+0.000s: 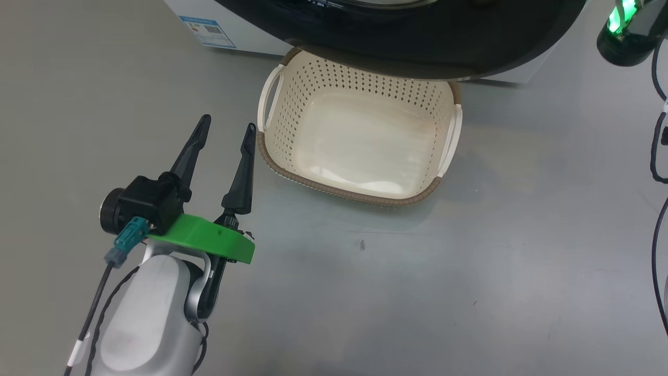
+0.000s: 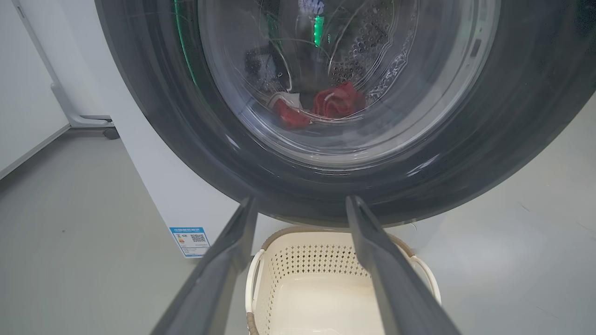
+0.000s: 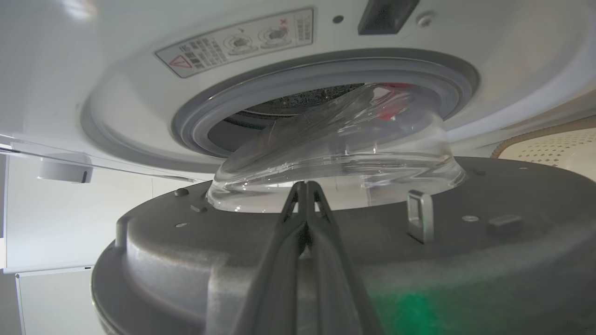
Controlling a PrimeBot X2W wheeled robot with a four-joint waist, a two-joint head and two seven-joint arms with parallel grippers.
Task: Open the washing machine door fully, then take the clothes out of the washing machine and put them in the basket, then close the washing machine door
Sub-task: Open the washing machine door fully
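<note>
The washing machine door [image 2: 526,116], glossy black with a glass bowl, stands partly open and hangs over the far rim of the basket [image 1: 360,193]. Red clothes [image 2: 337,103] show through the glass, lying in the drum. My left gripper [image 1: 228,125] is open and holds nothing, higher than the basket and in front of it; in its own view the left gripper [image 2: 301,201] points at the door's lower edge. My right gripper [image 3: 305,186] is shut on nothing, its tips against the door's grey inner face [image 3: 489,260] at the foot of the glass bowl [image 3: 335,158]. The washing machine [image 3: 139,107] shows its grey gasket.
The cream basket [image 2: 321,298] stands on the grey floor right in front of the washer. A blue label [image 1: 207,31] marks the washer's lower left corner. Black cables [image 1: 658,151] hang at the right edge, under a dark wrist part with a green light [image 1: 623,31].
</note>
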